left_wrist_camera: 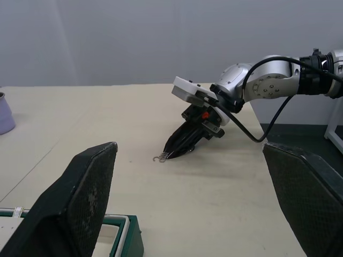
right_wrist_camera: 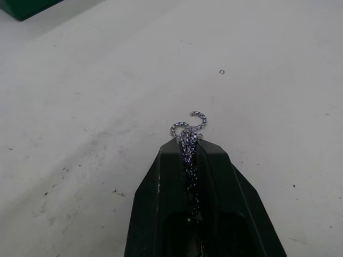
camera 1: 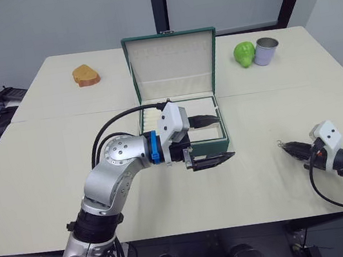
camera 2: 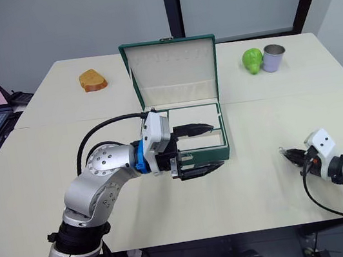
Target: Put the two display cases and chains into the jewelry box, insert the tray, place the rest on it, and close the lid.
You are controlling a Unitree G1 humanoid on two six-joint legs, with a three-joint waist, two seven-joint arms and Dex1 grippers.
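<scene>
Cream tabletop (camera 1: 56, 186), seamed across the middle. At centre, toward 12 o'clock: open dark green jewelry box (camera 1: 179, 104), lid (camera 1: 172, 65) upright. Around 10 o'clock: brown bread-like piece (camera 1: 86, 75). Around 1 o'clock: green pear-shaped fruit (camera 1: 245, 53), just beside a pale purple cup (camera 1: 266, 51). Toward 4 o'clock: silver chain (right_wrist_camera: 188, 131) with a hook end touching the surface, pinched in the right gripper (right_wrist_camera: 188, 147). A tiny loose ring (right_wrist_camera: 222, 72) near it, apart. Faint dark scuffs on the surface.
</scene>
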